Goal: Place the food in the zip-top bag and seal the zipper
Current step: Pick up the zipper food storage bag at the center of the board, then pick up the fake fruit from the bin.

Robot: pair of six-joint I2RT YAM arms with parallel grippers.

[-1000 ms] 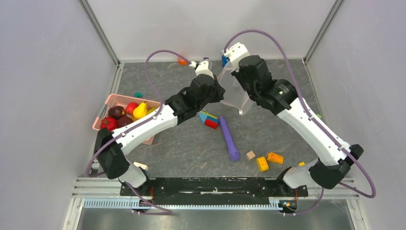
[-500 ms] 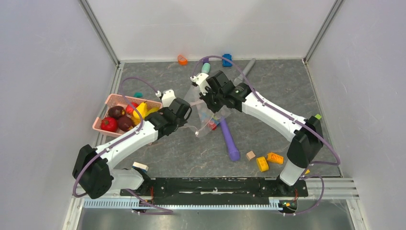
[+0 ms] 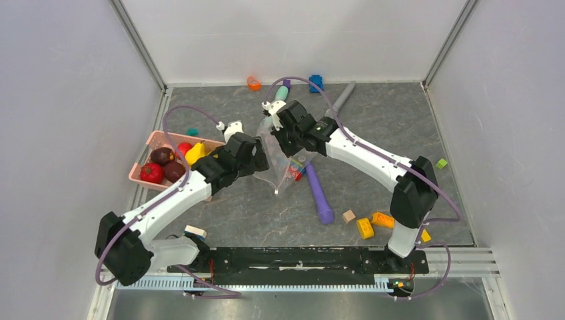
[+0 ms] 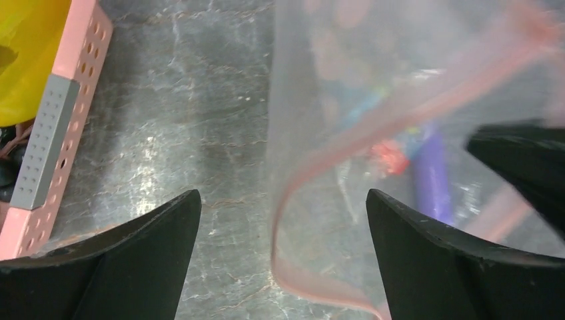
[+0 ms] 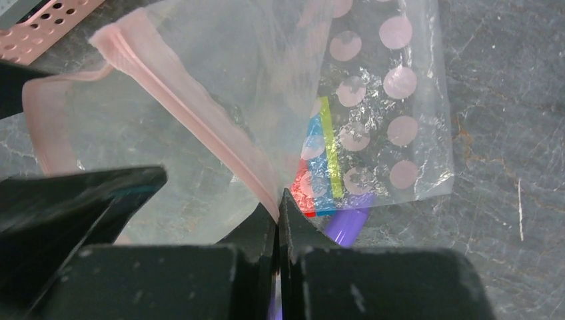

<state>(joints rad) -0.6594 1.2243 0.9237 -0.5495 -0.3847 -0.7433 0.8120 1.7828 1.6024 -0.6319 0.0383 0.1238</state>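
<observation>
The food, red [image 3: 152, 172], maroon [image 3: 162, 156] and yellow [image 3: 195, 153] toy pieces, lies in the pink basket [image 3: 154, 138] at the left. The clear dotted zip-top bag [image 3: 285, 170] hangs just right of the basket. My right gripper [image 5: 278, 200] is shut on the bag's mouth edge, right at the pink zipper [image 5: 180, 93]. My left gripper [image 4: 283, 200] stands open beside the basket [image 4: 73, 100]. A loop of the zipper strip [image 4: 286, 193] curls loose between its fingers [image 4: 133, 260] without touching them. Seen from above, the left gripper [image 3: 256, 159] is level with the bag's left side.
Under and behind the bag lie a multicoloured block [image 5: 320, 180] and a purple stick [image 3: 318, 193]. Yellow blocks [image 3: 373, 223] and a tan cube [image 3: 348, 216] sit near right. An orange ring [image 3: 254, 83], teal stick [image 3: 285, 90], blue block [image 3: 315, 82] and grey stick [image 3: 340, 99] line the back.
Both arms brought the bag down from the back toward the basket. The left gripper then opened and let go of the bag's edge; the right keeps its hold.
</observation>
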